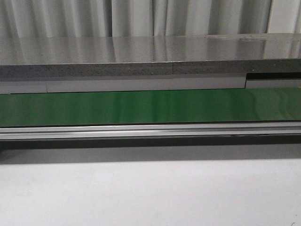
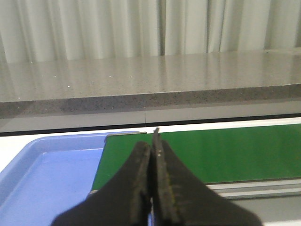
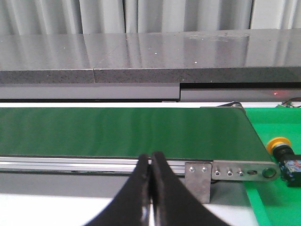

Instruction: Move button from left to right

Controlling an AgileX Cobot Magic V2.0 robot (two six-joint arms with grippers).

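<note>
Front view: a smooth, glossy green belt (image 1: 150,107) runs the full width, framed below by a ribbed aluminium rail (image 1: 150,131). Behind it lies a speckled grey stone counter (image 1: 141,56) with a polished top, backed by pleated pale curtains (image 1: 131,16). A matte white table (image 1: 150,193) fills the foreground. Neither arm nor the button shows here.

Left wrist view: the left gripper (image 2: 152,146), with dark tapering fingers, is closed, fingertips pressed together and holding nothing. Beyond it, a shallow blue plastic tray (image 2: 42,174) with rounded rim sits just beside the squared end of the belt; the visible part of the tray holds nothing.

Right wrist view: the right gripper (image 3: 151,160) is likewise closed on nothing. The belt ends at a rounded roller with a bolted metal bracket (image 3: 230,172). The button (image 3: 281,153), with its round orange-yellow cap on a dark boxy body, lies tilted on a green surface (image 3: 273,197) just beyond that belt end, apart from both grippers.
</note>
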